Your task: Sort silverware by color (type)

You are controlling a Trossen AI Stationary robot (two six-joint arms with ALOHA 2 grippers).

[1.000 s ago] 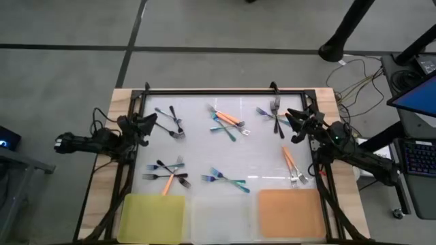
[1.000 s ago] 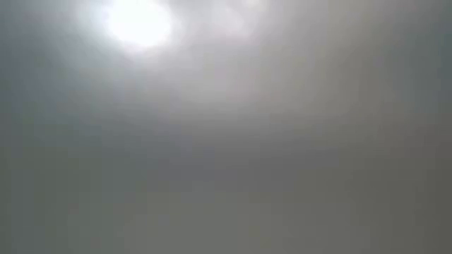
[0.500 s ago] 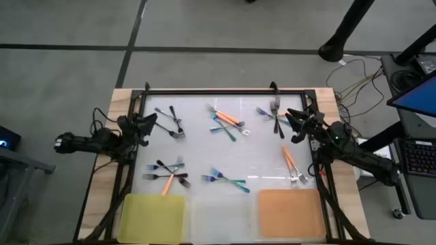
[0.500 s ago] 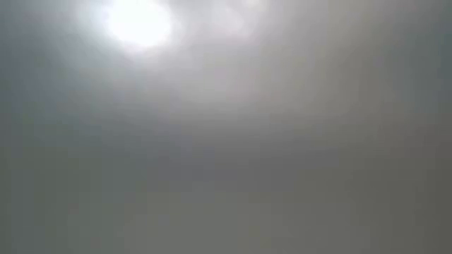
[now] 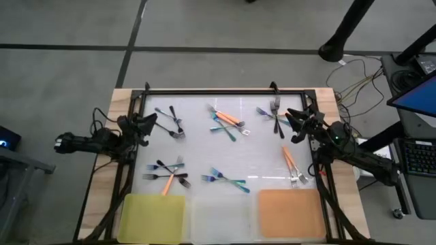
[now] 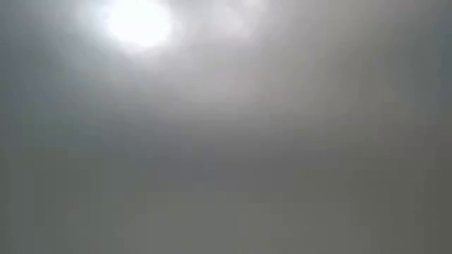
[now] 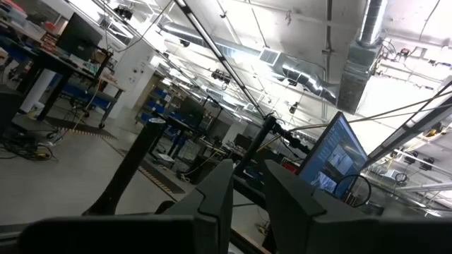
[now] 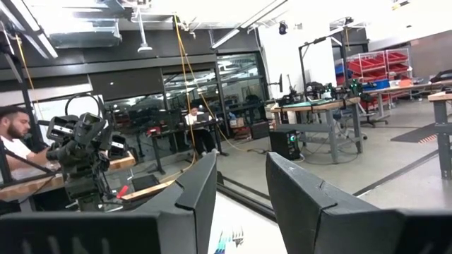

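The silverware lies in loose clusters on the white table top. Dark forks [image 5: 174, 126] are at the far left and orange and teal ones [image 5: 228, 122] at the far middle. Dark and teal ones [image 5: 275, 116] are at the far right. A mixed cluster [image 5: 170, 174] is at the near left, teal forks [image 5: 225, 180] at the near middle and orange ones [image 5: 291, 165] at the near right. My left gripper [image 5: 151, 121] [image 7: 248, 169] hovers open at the table's left edge. My right gripper [image 5: 294, 121] [image 8: 241, 161] hovers open at the right edge. Both point slightly upward into the room and hold nothing.
Three flat mats lie along the near edge: yellow [image 5: 153, 216], pale [image 5: 221, 218] and orange [image 5: 289, 212]. A black frame [image 5: 204, 92] rims the table. Cables and a laptop sit off to the right. People [image 8: 10, 134] show in the room beyond. The low view shows only grey glare.
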